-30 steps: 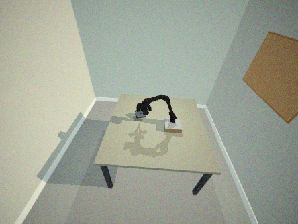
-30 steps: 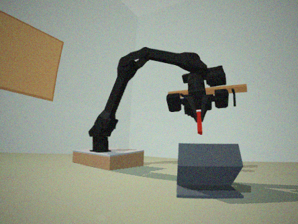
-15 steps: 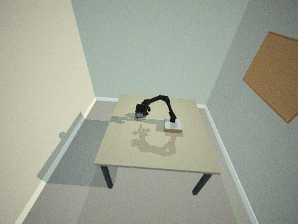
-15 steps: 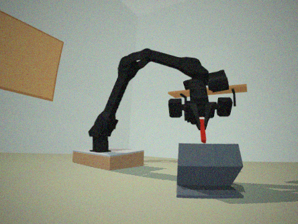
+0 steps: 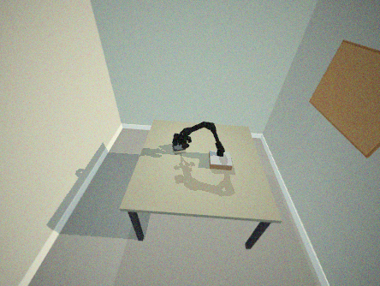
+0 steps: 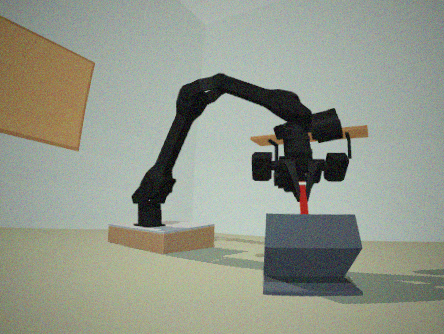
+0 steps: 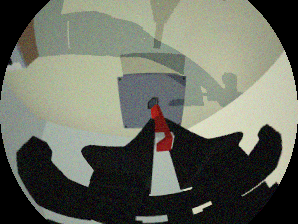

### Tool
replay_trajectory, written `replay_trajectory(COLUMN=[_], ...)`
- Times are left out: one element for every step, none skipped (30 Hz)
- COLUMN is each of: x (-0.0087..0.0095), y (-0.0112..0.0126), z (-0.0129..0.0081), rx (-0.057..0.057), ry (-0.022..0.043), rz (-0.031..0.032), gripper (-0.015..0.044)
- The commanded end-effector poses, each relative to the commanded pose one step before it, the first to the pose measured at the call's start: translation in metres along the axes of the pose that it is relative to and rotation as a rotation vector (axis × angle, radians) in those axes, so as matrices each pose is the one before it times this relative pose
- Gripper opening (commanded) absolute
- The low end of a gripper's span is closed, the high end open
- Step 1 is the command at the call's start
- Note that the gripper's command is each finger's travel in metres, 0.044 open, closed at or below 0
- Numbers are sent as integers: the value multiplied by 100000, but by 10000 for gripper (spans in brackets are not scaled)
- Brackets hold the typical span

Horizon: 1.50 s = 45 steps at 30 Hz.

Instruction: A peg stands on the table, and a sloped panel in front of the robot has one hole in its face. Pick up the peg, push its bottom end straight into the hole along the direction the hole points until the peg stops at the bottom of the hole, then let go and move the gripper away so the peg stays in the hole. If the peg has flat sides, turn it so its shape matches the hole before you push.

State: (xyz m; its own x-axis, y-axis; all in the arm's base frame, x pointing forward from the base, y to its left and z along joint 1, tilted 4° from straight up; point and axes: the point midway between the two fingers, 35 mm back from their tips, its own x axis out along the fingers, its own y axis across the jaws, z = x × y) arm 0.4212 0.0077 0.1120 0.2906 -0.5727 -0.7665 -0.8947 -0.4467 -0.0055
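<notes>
The gripper (image 6: 303, 198) (image 7: 159, 121) is shut on the red peg (image 6: 304, 207) (image 7: 161, 125), which has a white band near its top and points down, slightly tilted. The blue-grey sloped panel block (image 6: 310, 231) (image 7: 137, 100) stands under the gripper. Its back faces the exterior view and hides the peg's bottom end. In the wrist view the hole (image 7: 152, 102) is a small dark opening in the panel's face, and the peg's bottom end lies at its lower edge. Whether the tip is inside the hole or just above it cannot be told. In the top view the arm mostly covers the panel.
The arm's base block (image 5: 221, 167) (image 6: 135, 240) stands on the table (image 5: 163, 194) (image 6: 150, 290), to one side of the panel. Shadows of the arm fall across the table top. A brown board (image 5: 351, 94) (image 6: 45, 90) hangs on the wall, away from the arm.
</notes>
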Motion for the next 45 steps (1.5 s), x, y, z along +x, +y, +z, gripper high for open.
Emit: replay_trajectory(x=[489,134,153,151,143,136,133,130,130,132,131,133,138,113,69,-113,-114,-114,-114,0,0,0,0,0,0,0,0,0,0,16,48,58,55,60,52,50,44,44,43,45,43,49,48,53,48], y=[27,-4,-1,-6,-5,-2,-2,2,4,5,9,7,10,9,6,-16,-16,-16,-16,1,0,0,0,0,0,0,0,0,0,2,5,5,5,4,4,3,3,3,3,4,4,3,3,3,2], z=[8,-2,-3,-4,-5,-4,-4,-3,-2,0,3,7,8,7,4,-32,-32,-32,-32,0,0,0,0,0,0,0,0,0,0,2,6,7,7,9,8,11,10,12,11,12,11,10,10,4,4], rx=[-675,-6,-6,-5,-3,-2,-2,-1,-1,-1,-1,-1,-1,-1,-1,157,157,157,157,0,0,0,0,0,0,0,0,0,0,0,0,0,0,0,0,0,0,0,0,0,0,0,0,0,0], ry=[336,9,10,10,9,9,8,8,7,7,7,7,7,6,4,42,42,42,42,0,0,0,0,0,0,0,0,0,0,1,2,3,3,3,2,2,2,2,2,2,2,2,2,3,2], rz=[229,0,0,0,0,0,0,0,0,1,1,1,1,1,0,-45,-45,-46,-46,-1,0,0,0,0,0,0,0,0,0,0,1,1,1,0,0,0,0,0,0,0,0,0,0,0,0], gripper=[0,0,0,0,0,0,0,0,0,0,0,0,0,0,0,0,0,0,0,0,0,0,0,0,0,0,0,0,0,0,0,0,0,0,0,0,0,0,0,0,0,0,0,0,0])
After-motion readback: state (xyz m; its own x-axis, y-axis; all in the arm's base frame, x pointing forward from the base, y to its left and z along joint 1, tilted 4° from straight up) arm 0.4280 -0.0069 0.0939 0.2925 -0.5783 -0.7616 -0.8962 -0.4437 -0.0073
